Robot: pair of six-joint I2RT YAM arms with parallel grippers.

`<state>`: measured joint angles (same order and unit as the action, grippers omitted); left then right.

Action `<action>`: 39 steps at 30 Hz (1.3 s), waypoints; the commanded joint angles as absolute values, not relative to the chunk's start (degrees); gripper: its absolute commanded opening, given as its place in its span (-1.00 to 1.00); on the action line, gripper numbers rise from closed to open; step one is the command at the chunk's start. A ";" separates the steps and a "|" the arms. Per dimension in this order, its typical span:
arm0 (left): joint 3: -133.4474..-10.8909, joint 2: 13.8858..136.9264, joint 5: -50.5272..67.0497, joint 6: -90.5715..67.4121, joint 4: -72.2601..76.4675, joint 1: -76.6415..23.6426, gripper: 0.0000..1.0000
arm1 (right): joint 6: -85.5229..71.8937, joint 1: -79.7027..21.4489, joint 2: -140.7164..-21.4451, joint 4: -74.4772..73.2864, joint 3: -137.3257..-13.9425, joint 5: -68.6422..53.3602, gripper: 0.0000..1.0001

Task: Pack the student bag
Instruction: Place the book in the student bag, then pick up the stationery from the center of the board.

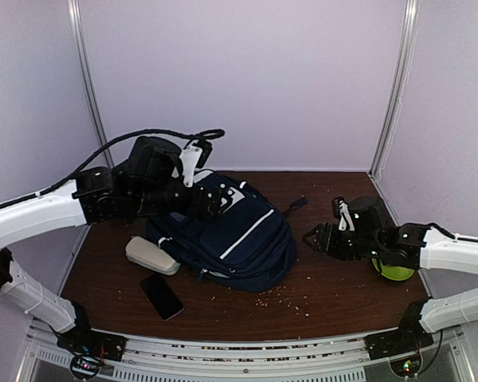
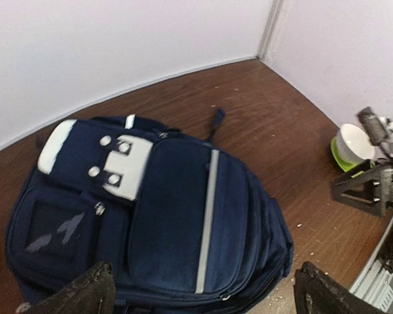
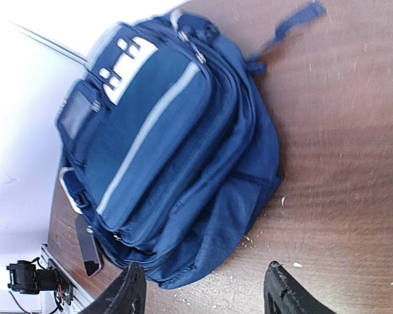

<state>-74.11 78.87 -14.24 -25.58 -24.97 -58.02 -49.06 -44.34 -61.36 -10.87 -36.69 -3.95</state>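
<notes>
Top external shows me the bag [image 1: 239, 239] looking shut, pouch [image 1: 151, 255] and phone [image 1: 161, 296] unpacked near the table's [image 1: 342, 294] near-left corner, left gripper [image 1: 215, 203] and right gripper [image 1: 315, 237] spread open, empty.

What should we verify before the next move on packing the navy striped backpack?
1. Left gripper empty: ok, fingers wide apart, nothing between them.
2. Right gripper empty: ok, open, off to the bag's right.
3. Navy-blue striped fabric backpack lying flat on the brown wooden table: ok.
4. Backpack compartment open for loading: not ok, no opening shows in any view.
5. Beige soft pencil pouch uncovered: ok, beside the backpack's left side.
6. Flat black phone uncovered: ok, lying in front of the pouch.
</notes>
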 commanded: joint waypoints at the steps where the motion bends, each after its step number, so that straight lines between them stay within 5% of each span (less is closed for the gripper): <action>1: -63.97 70.95 -25.50 -39.53 -34.63 -53.65 0.96 | -45.34 -44.88 -56.15 -12.70 -36.03 -0.16 0.21; 9: -42.91 56.44 -22.15 -67.09 -34.98 -45.23 0.96 | -41.19 -50.73 -60.14 -11.79 -40.84 0.65 0.15; 14: -38.77 54.98 -16.37 -71.45 -36.90 -37.34 0.96 | -41.03 -52.72 -63.63 -10.75 -43.03 0.88 0.15; 25: -41.48 65.81 -7.19 -82.40 -38.83 -22.55 0.83 | -41.90 -53.97 -66.31 -9.38 -45.75 0.97 0.14; 39: -45.95 78.80 -3.11 -83.12 -30.27 -20.78 0.84 | -39.38 -54.01 -60.30 -15.43 -46.81 6.44 0.14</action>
<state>-43.35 76.36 -4.40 -82.70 -33.45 -21.19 -40.42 -53.65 -61.73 -13.56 -45.06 3.51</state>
